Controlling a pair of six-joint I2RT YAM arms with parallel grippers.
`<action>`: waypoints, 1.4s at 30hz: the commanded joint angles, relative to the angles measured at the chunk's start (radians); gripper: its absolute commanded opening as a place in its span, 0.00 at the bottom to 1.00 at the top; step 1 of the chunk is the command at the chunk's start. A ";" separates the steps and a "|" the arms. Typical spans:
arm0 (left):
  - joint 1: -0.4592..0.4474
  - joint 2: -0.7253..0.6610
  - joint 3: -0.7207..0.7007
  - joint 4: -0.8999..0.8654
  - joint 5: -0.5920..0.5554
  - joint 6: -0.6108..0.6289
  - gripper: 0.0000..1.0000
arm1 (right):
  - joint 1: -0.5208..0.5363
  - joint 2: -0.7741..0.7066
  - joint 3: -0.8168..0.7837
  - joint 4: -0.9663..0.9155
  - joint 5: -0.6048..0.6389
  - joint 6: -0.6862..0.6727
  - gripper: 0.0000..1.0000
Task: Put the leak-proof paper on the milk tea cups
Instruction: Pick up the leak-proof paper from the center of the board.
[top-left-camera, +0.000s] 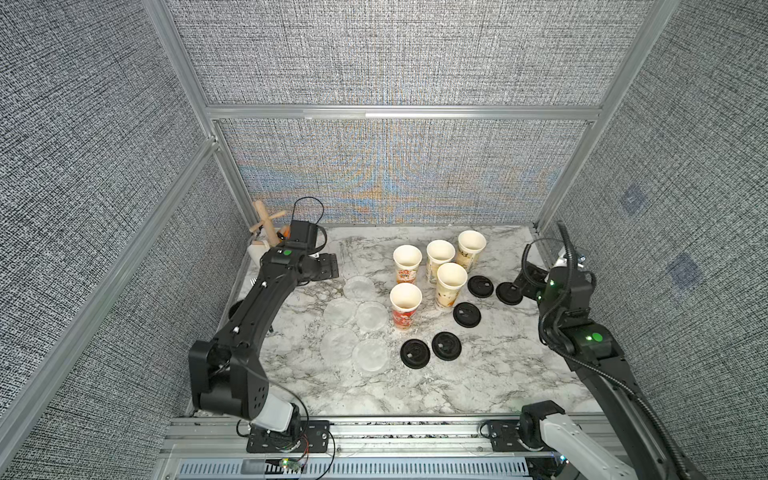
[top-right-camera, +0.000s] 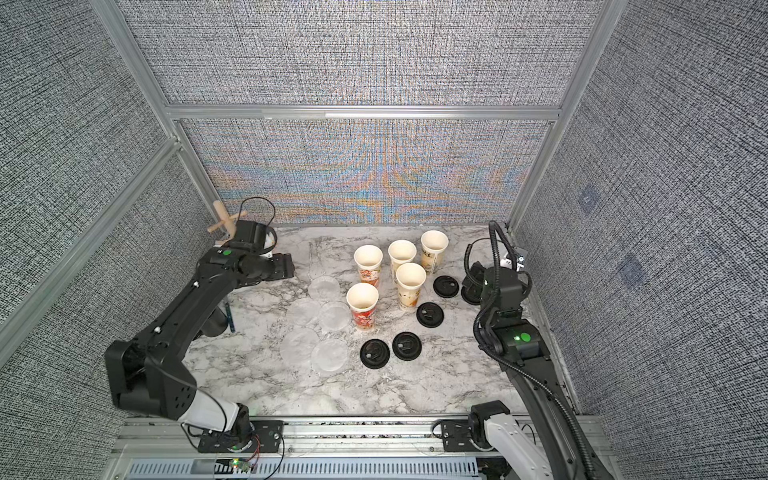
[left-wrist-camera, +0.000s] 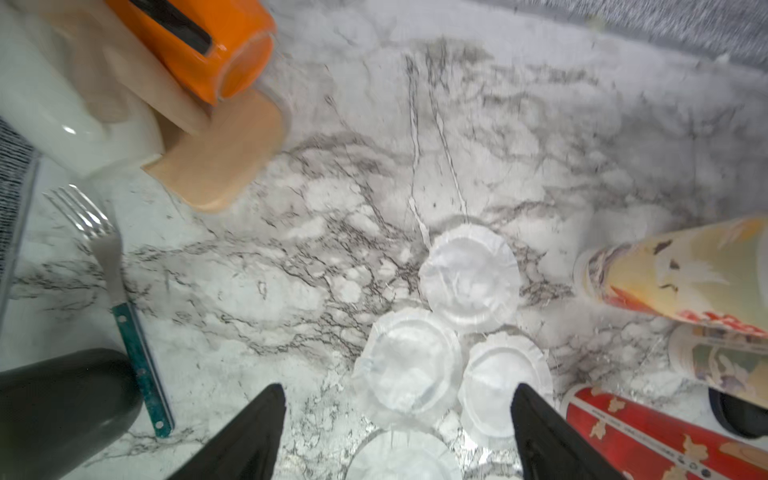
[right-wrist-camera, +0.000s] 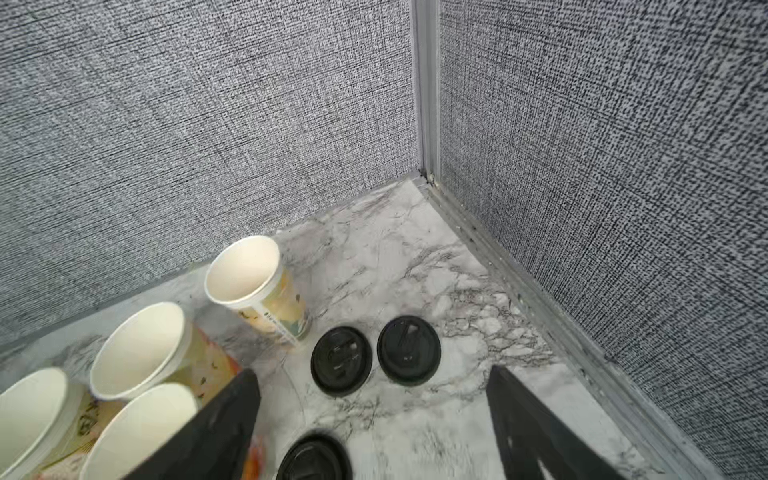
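Observation:
Several milk tea cups stand upright and uncovered at the back centre of the marble table. Several leak-proof paper discs lie flat in a cluster to their left. In the left wrist view the discs lie beside the red cup. My left gripper hovers open just behind the discs, with nothing between its fingers. My right gripper stands open at the right wall above black lids, holding nothing. A beige cup stands to its left.
Several black lids lie right of and in front of the cups. At the back left are an orange mug, a white mug, a wooden rack, a fork and a black mug. Fabric walls enclose three sides.

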 joint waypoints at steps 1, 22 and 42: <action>-0.019 0.118 0.091 -0.141 0.052 0.074 0.80 | -0.001 -0.014 0.029 -0.153 -0.093 0.012 0.88; -0.018 0.689 0.508 -0.184 0.185 0.260 0.51 | -0.012 0.076 -0.005 -0.120 -0.237 -0.031 0.74; -0.024 0.714 0.435 -0.135 0.114 0.304 0.28 | -0.014 0.080 -0.014 -0.112 -0.257 -0.036 0.64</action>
